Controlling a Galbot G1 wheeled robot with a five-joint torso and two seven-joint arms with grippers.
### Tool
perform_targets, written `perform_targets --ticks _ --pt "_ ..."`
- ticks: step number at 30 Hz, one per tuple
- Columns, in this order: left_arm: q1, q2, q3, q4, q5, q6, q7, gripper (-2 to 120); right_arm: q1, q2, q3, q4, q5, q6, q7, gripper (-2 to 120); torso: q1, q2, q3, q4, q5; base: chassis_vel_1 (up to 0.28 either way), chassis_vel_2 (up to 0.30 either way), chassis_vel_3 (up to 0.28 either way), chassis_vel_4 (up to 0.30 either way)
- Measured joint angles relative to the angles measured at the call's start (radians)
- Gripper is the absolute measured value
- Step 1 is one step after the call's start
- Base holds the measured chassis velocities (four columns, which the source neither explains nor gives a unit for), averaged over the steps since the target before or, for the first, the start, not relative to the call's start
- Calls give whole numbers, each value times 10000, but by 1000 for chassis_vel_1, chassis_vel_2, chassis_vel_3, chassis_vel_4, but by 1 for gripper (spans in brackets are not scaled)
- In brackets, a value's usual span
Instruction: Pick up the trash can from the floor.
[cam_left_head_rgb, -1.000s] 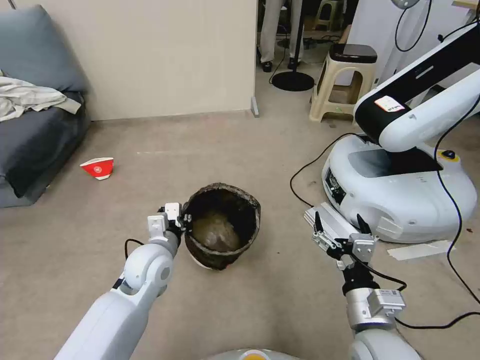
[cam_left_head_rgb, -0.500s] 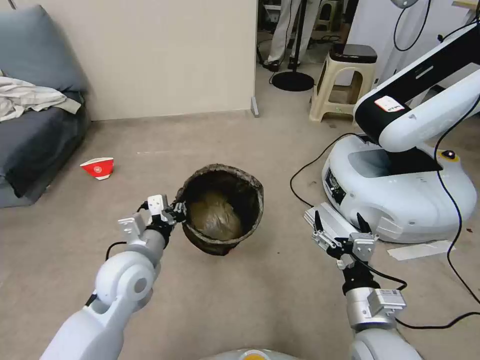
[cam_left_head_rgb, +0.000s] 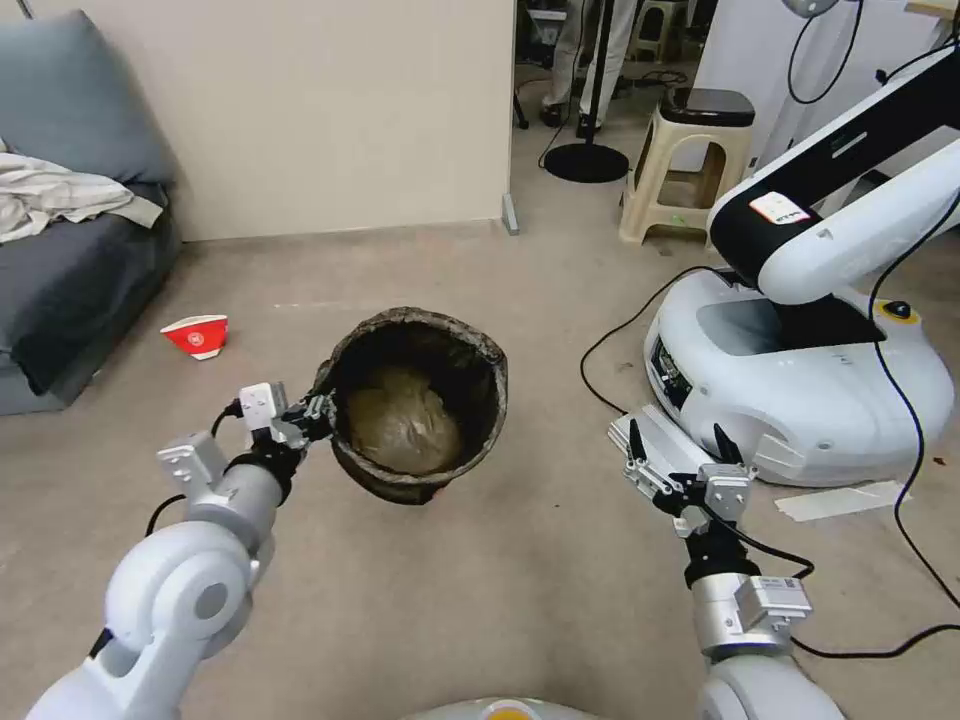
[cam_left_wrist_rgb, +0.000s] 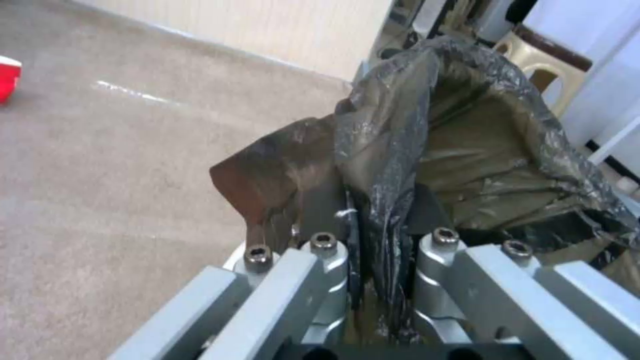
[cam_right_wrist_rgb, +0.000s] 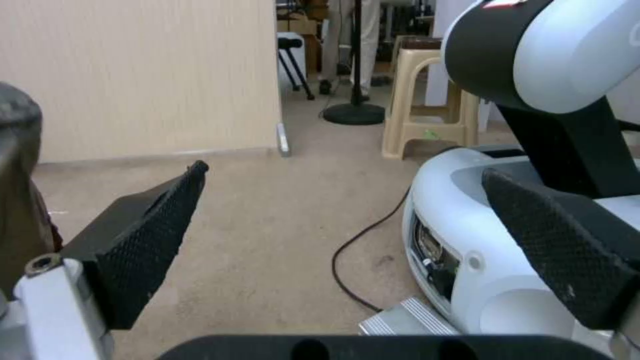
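Trash can hangs tilted above the floor, its bag-covered rim pinched tight by the left gripper at its left edge, which explains the lean. Its white wall and base are hidden. To its right, the right gripper waits spread wide.
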Motion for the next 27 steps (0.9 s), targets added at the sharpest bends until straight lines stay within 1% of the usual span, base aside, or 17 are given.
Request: perform_targets --ticks 6,27 --pt "212 -75 -144 -195 6 3 2 6 19 12 -16 26 -2 0 0 100 0 0 0 1 -1 0 0 0 0" --pt "460 -169 -254 -445 57 10 104 6 28 22 -17 93 2 1 2 100 0 0 0 0 0 0 0 0 0"
